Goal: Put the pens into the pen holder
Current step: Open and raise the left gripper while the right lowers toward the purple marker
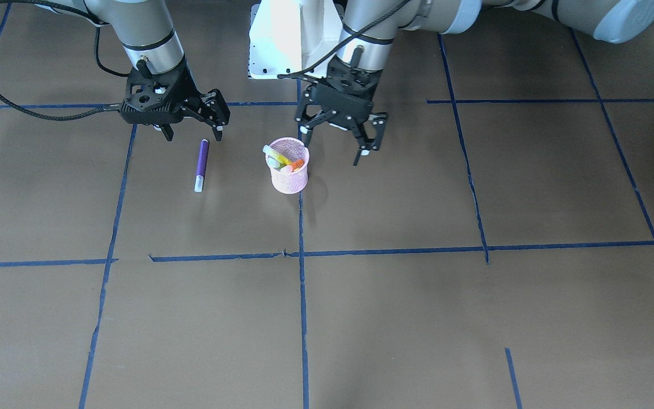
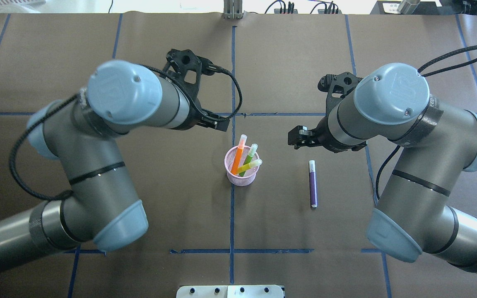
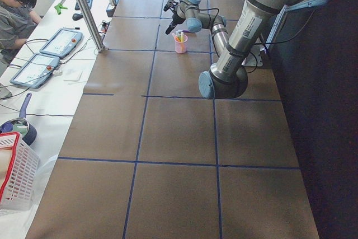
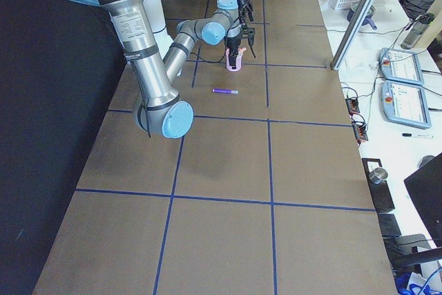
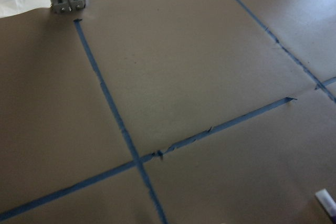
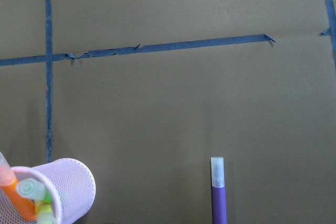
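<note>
The pink mesh pen holder stands upright near the table's middle with an orange, a green and a yellow pen leaning in it. One purple pen lies flat on the table beside it, pale cap pointing away from the robot. My right gripper hovers open and empty above that pen. Just beside the holder, on the side away from the robot, my left gripper hangs open and empty. The right wrist view shows the purple pen and the holder at its lower edge.
Blue tape lines divide the brown table into squares. The robot's white base sits behind the holder. A person sits at a side bench with tablets, and a white basket stands there.
</note>
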Available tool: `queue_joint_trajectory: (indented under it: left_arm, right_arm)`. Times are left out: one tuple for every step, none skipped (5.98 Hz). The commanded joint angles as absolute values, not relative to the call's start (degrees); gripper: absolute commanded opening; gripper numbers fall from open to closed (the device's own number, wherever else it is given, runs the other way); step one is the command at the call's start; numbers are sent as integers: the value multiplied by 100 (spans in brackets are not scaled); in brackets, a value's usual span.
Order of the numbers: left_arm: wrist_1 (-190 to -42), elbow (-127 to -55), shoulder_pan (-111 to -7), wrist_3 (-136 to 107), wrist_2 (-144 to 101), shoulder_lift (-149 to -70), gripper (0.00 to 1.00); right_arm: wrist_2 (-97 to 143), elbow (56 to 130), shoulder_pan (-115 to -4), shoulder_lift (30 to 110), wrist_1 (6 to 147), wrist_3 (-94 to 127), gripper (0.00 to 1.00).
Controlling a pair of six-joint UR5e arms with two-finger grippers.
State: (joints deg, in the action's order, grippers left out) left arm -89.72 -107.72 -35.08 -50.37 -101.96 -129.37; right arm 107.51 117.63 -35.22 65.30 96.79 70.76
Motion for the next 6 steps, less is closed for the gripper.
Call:
queue_joint_trajectory:
  left_arm:
    - [-7581, -10898, -4051, -5019, -11309, -12937, 100]
    - [-7568, -10916, -4069, -5019, -11329, -12929, 100]
    - [-7567, -10994, -4078, -5027, -11338, -12868, 100]
    - [-7620, -11047, -4069, -5027, -11329, -12745, 100]
    - [-7620, -11048, -4069, -5027, -11329, -12744, 100]
    - [-7620, -11048, -4069, -5045, -11338, -12753, 100]
  right_arm:
    - [10723, 11690, -3498, 6591, 9677, 7049, 100]
    - [10670, 11524, -3368, 6609, 9668, 7058, 100]
    - [10644, 11366, -3244, 6601, 9668, 7075, 100]
    - [10591, 11147, -3165, 6574, 9659, 7110, 98]
    - [10582, 11023, -3155, 6574, 9659, 7128, 95]
    - [10591, 10830, -3147, 6557, 9642, 7128, 92]
